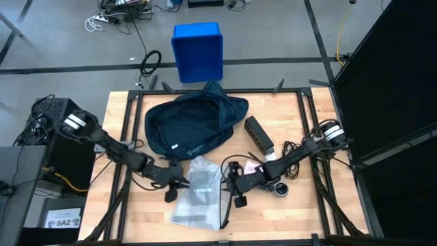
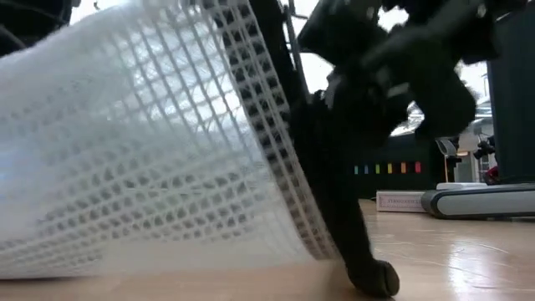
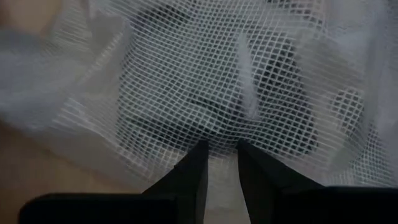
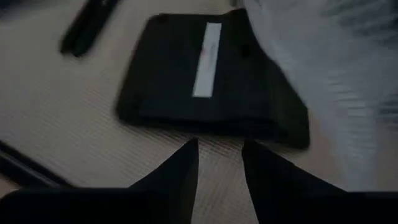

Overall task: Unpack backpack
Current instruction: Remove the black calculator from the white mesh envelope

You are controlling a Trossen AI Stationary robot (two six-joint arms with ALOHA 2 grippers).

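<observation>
High view shows my two grippers down near the front edge of the tabletop, one on each side of a clear mesh pouch (image 1: 196, 195) that is tilted up off the table with its long axis running from the middle of the table toward the front edge. The backpack (image 1: 194, 123) sits slumped at the back edge, just behind my left gripper, so it lies away from me, beyond the pouch. My left gripper (image 1: 174, 188) touches the pouch's left side; its fingers (image 3: 193, 171) stand narrow with mesh right at their tips, and I judge they pinch it. My right gripper (image 1: 237, 191) is at the pouch's right side, jaws narrow and empty, pointing at a flat black case (image 4: 208, 81) inside the pouch. My left arm is clearly nearer the backpack
</observation>
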